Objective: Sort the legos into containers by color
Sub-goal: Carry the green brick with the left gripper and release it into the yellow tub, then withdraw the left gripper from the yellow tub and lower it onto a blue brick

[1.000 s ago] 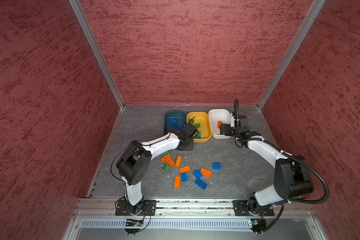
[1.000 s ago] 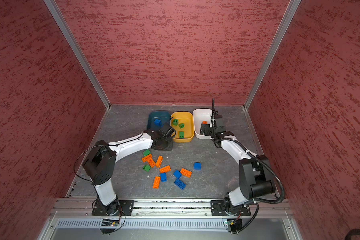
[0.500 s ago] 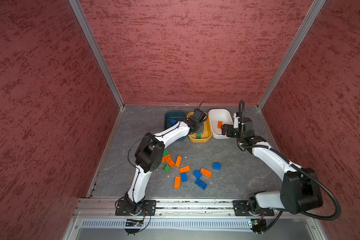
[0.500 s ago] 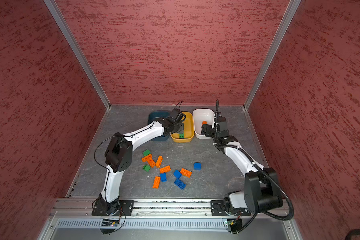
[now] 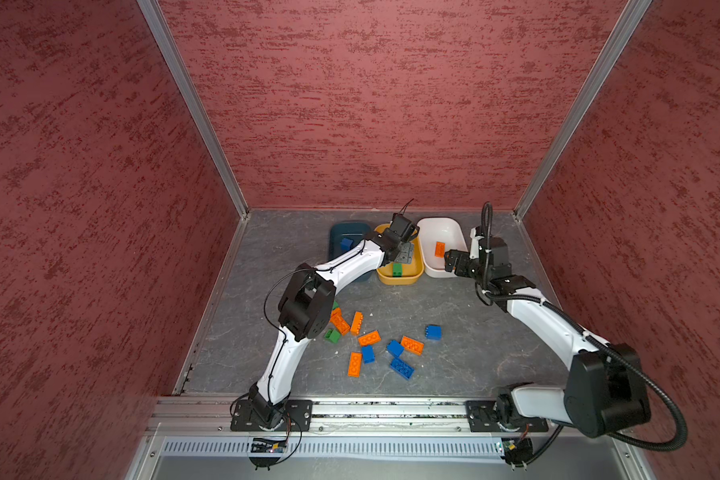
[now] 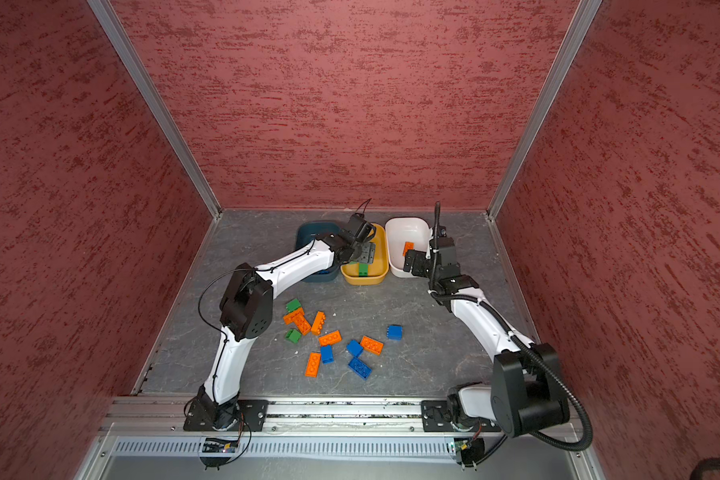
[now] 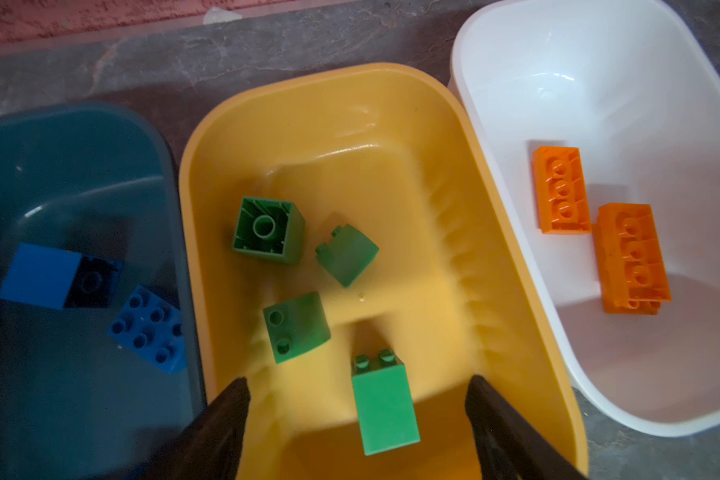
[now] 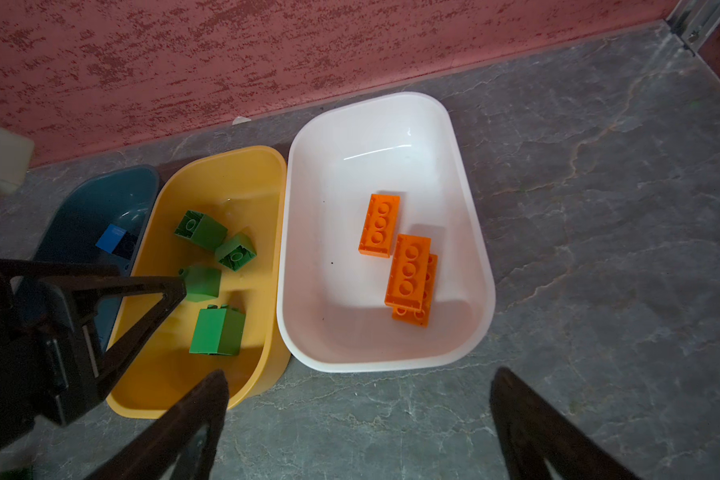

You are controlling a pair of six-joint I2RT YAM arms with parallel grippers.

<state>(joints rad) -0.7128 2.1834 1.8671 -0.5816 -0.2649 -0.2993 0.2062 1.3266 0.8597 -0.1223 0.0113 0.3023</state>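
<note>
The left gripper (image 7: 357,381) hung spread over the yellow tub (image 7: 391,108), a green brick (image 7: 385,411) sitting loose inside it. The right gripper (image 8: 360,373) gaped empty by the white tub (image 8: 391,124) next to it.

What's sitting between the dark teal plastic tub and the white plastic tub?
The mustard yellow plastic tub, with four green studded bricks inside it, fills that gap; the left wrist view shows it clearly.
</note>
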